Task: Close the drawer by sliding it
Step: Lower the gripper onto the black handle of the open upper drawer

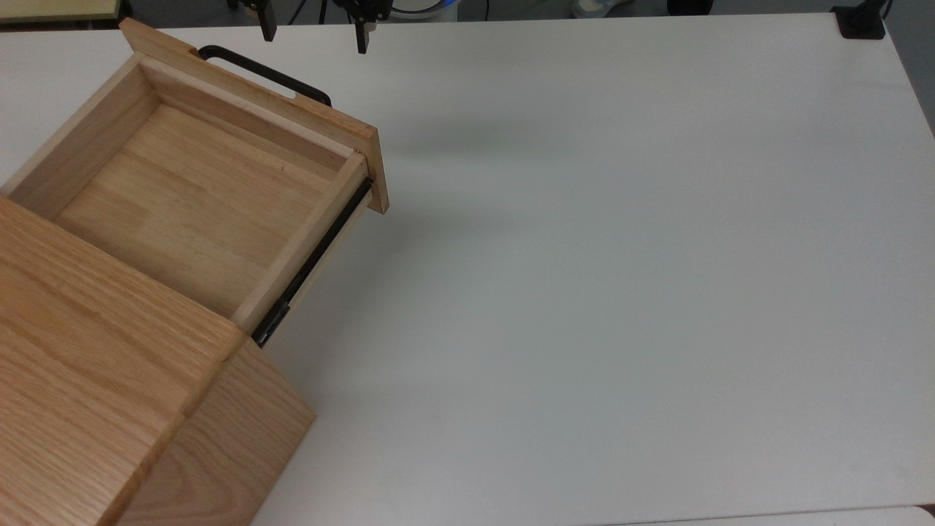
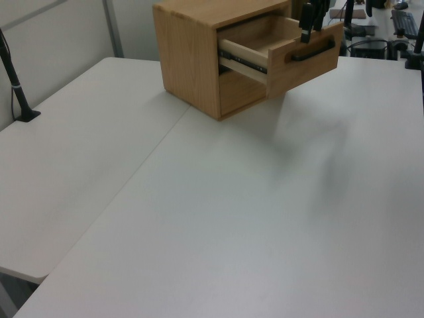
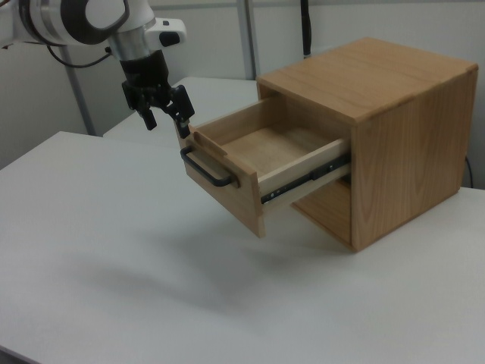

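Note:
The drawer [image 1: 182, 204] stands pulled far out of the oak cabinet [image 1: 88, 365], and its pine tray holds nothing. A black bar handle [image 1: 263, 73] runs along its flat front panel [image 1: 292, 109], and a black side rail [image 1: 321, 241] shows. My gripper [image 1: 315, 33] hangs open higher than the handle, up by the front panel's top corner. In the right view the gripper [image 3: 167, 108] is by the far top corner of the front panel [image 3: 227, 186]; whether it touches I cannot tell. In the left view the gripper [image 2: 311, 16] hangs above the handle [image 2: 311, 52].
The cabinet sits at one corner of a wide white table [image 1: 621, 292]. A black clamp [image 1: 862, 22] is fixed at the top view's far right corner. A black post [image 2: 16, 86] stands at the left view's left edge. The robot arm [image 3: 91, 19] reaches in from the right view's upper left.

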